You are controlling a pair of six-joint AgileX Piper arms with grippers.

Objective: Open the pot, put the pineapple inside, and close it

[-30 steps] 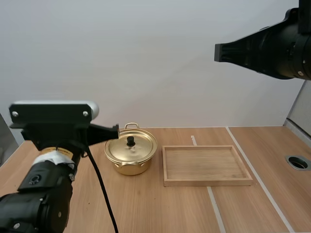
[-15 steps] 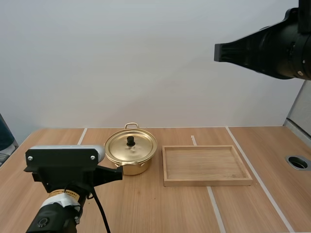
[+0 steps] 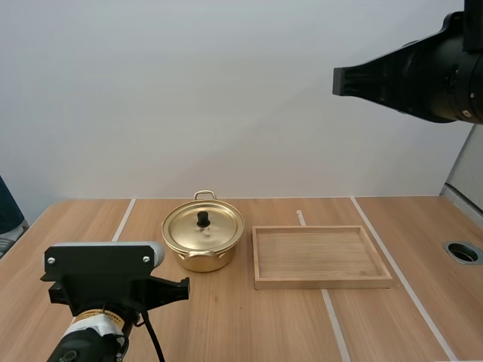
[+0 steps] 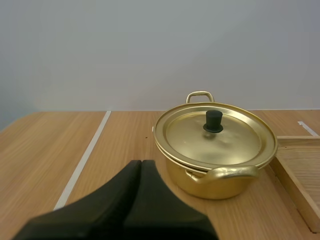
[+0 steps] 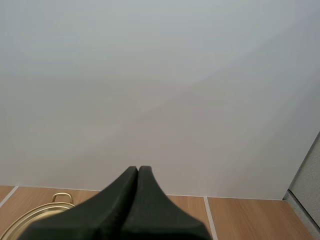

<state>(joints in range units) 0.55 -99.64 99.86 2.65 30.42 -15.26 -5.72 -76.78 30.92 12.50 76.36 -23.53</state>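
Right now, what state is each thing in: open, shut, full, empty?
pot: upright, closed
lid: seated on the pot
wooden tray: empty
left jaws: shut on nothing
right jaws: shut on nothing

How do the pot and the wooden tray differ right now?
The pot is round, shiny gold metal; the wooden tray is rectangular pale wood. The pot is closed by its lid with a black knob; the wooden tray is open-topped with nothing in it. The pot stands taller; the wooden tray is low with a wider footprint. Shared: both sit level on the table, side by side, with a small gap between them.
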